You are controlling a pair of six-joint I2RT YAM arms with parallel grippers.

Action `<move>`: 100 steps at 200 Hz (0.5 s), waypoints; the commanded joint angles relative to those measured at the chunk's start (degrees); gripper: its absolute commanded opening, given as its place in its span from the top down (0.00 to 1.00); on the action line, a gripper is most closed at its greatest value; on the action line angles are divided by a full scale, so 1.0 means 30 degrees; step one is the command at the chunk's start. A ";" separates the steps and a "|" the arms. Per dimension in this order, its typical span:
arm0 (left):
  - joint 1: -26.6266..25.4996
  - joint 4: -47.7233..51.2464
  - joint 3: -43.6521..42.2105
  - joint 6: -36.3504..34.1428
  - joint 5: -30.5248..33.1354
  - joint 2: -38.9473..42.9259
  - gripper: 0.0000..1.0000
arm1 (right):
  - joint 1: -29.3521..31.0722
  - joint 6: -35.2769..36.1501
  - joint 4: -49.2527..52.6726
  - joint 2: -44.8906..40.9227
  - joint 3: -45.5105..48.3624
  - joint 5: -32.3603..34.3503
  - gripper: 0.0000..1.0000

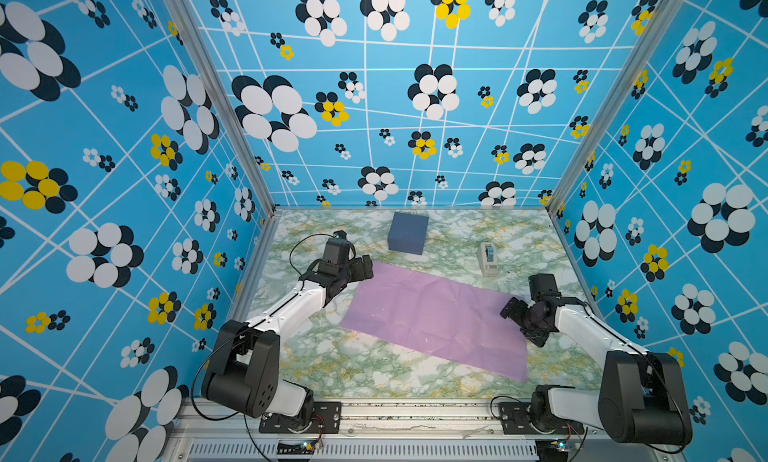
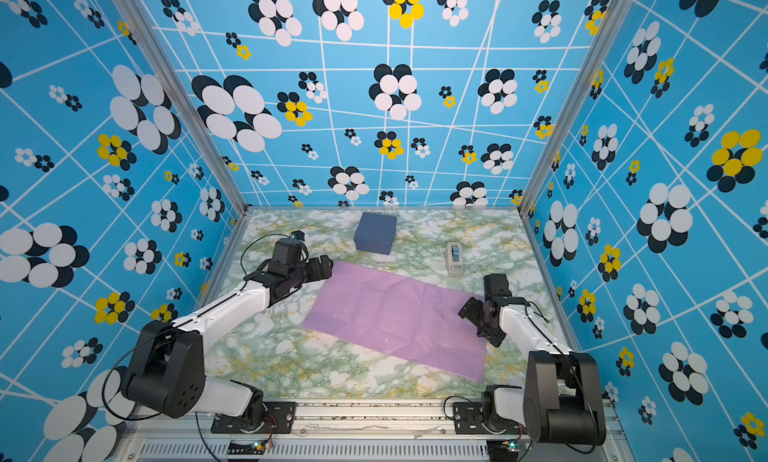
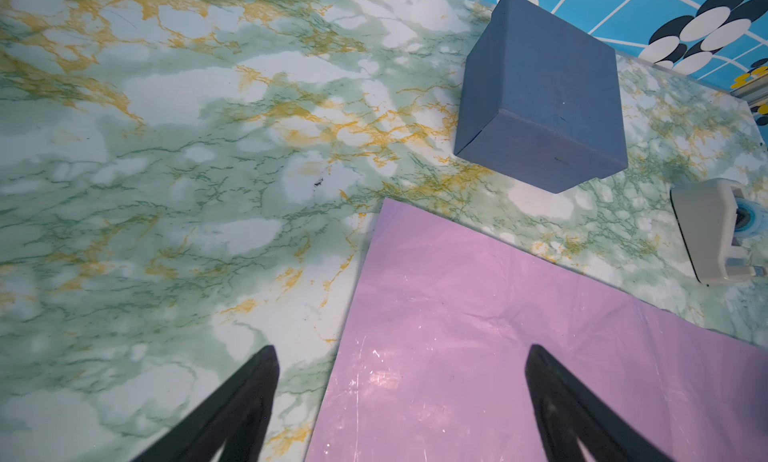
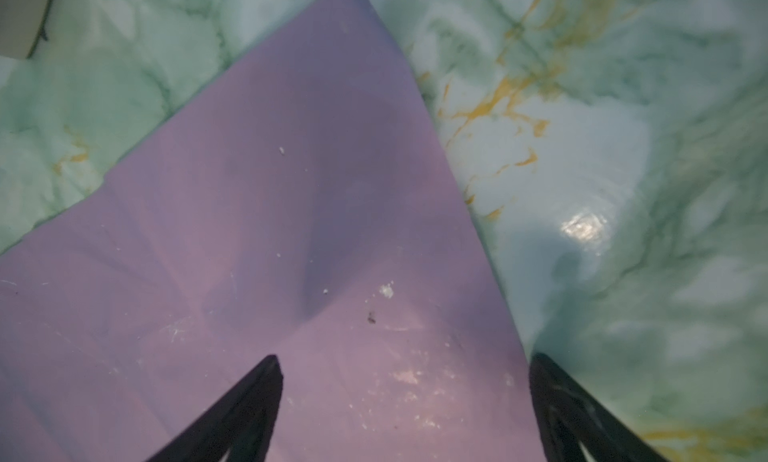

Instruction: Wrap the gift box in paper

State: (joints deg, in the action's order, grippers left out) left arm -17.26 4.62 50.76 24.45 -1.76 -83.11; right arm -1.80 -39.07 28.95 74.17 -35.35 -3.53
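— Where is the gift box (image 1: 408, 233) at this moment?

— It stands on the marble-pattern table (image 1: 374, 368), in the upper middle of the table area in both top views. Its lid is on. It does not touch the paper (image 1: 436, 318); it is a little above the paper's upper left corner.

— And how does the paper lie?

— Flat in the middle of the table, lilac side up, with faint creases. It is turned slantwise, so its long edges run from upper left to lower right. A white-grey tape dispenser (image 1: 488, 258) stands to the right of the box, near the paper's upper edge but apart from it.

— What about the grippers?

— The left gripper (image 1: 362, 268) is at the paper's upper left corner, jaws spread wide, holding nothing. In the left wrist view one jaw is over the table and one over the paper. The right gripper (image 1: 523, 323) is at the paper's right edge, also spread wide and empty, with one jaw over the paper and one over the table.
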 commanded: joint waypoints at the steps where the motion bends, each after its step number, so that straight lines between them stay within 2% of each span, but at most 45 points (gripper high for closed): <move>1: 0.0118 0.0241 0.0481 -0.0052 -0.0145 -0.0361 0.06 | 0.0101 -0.0278 -0.0815 0.0453 0.0242 -0.0872 0.06; 90: 0.0353 0.0343 0.1249 0.0456 -0.1890 -0.1567 0.09 | 0.2651 -0.2332 -0.3817 0.1817 -0.0176 -0.2310 0.08; 100: 0.0394 0.0519 0.1512 0.0486 -0.2173 -0.1856 0.10 | 0.3598 -0.2445 -0.3873 0.2060 -0.0426 -0.2215 0.08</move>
State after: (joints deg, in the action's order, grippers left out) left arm -16.82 4.80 52.45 24.95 -5.06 -86.83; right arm 5.58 -43.38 18.31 77.56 -36.10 -8.36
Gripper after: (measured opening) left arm 0.910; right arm 0.922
